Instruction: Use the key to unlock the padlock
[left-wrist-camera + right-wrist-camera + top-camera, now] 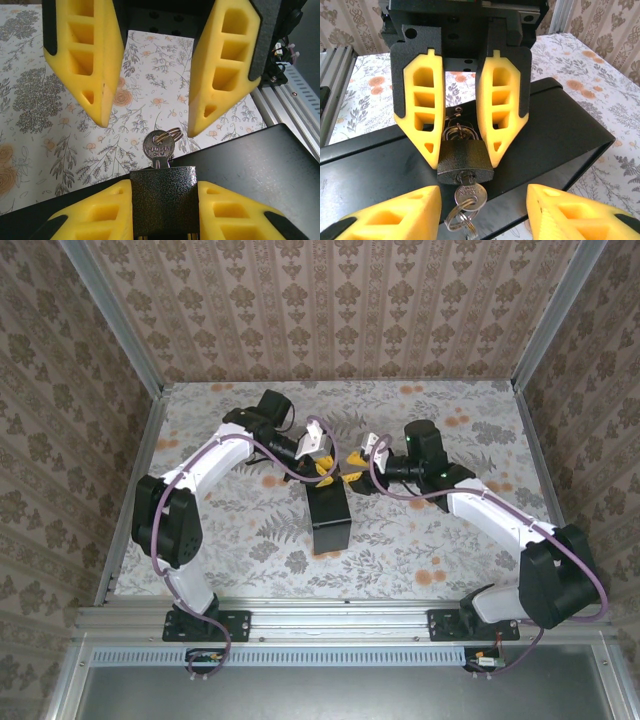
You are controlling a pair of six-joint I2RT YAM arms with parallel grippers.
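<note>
Padlock: small, dark speckled body, held above the black box's lid, near its edge. Its shackle runs up toward a metal fitting on the box; how it is fastened there is too hidden to tell. Key stands in the keyhole on the face of the padlock turned away from the box, head out, with a wire ring dangling off it. Left gripper is closed narrow on the padlock, one yellow finger pressed to each side of the body. The left wrist view confirms this: padlock is pinched between the two near fingers, with the key and ring sticking out beyond, over the flowered cloth. Right gripper faces it from off the box's edge, jaws about half spread, one finger either side of the key, with a clear gap on both sides and no contact. From the left wrist, the right gripper hangs just past the ring, tips apart from it. Top view: left gripper and right gripper meet at the far end of the box, which lies lengthwise mid-table on the flowered cloth.
</note>
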